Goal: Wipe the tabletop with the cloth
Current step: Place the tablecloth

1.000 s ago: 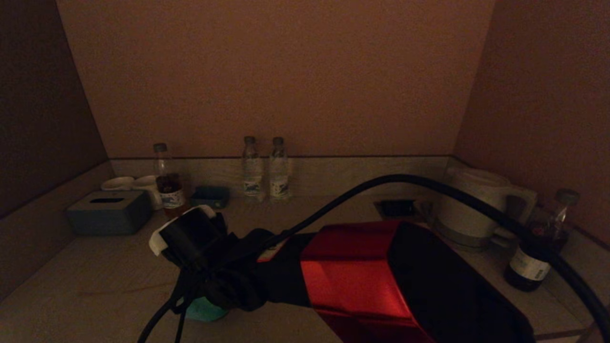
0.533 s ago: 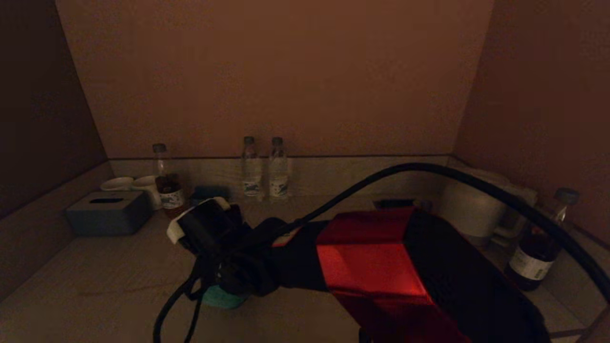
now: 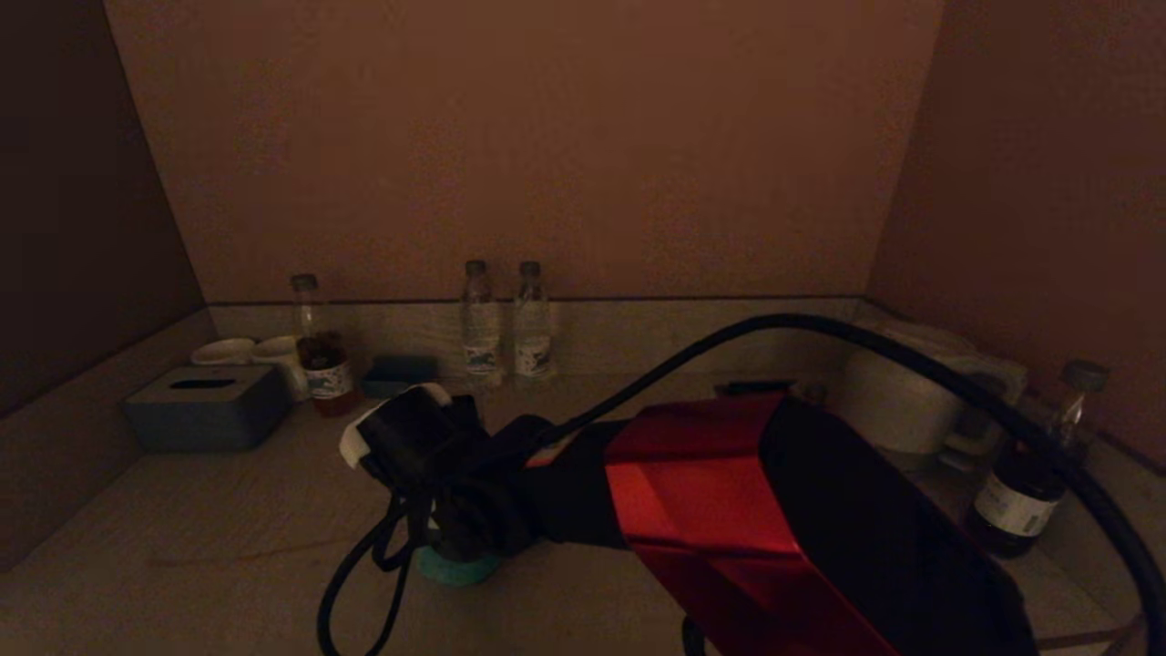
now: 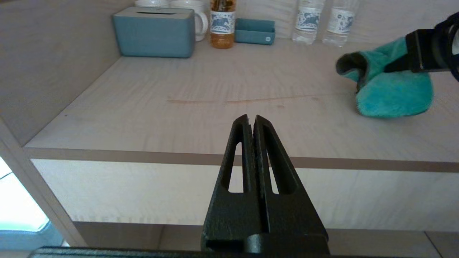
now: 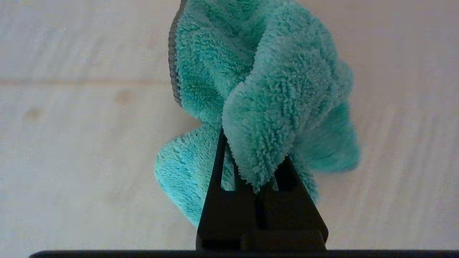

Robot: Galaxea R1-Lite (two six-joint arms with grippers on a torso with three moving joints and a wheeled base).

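A teal fluffy cloth (image 5: 265,89) is bunched on the pale wooden tabletop (image 4: 200,118). My right gripper (image 5: 251,157) is shut on the cloth and presses it onto the table near the middle front. In the head view only a teal edge of the cloth (image 3: 460,569) shows under the right wrist. In the left wrist view the cloth (image 4: 391,89) lies at the far right. A faint reddish streak (image 4: 244,101) runs across the table to the left of the cloth. My left gripper (image 4: 251,120) is shut and empty, parked in front of the table's front edge.
Along the back wall stand a blue tissue box (image 3: 208,405), white cups (image 3: 264,351), a brown-drink bottle (image 3: 319,360), a small blue tray (image 3: 401,374) and two water bottles (image 3: 501,323). At the right stand a white kettle (image 3: 902,392) and a dark bottle (image 3: 1025,483).
My right gripper has dragged the cloth to the right and a little farther back across the table. The left arm has not moved.
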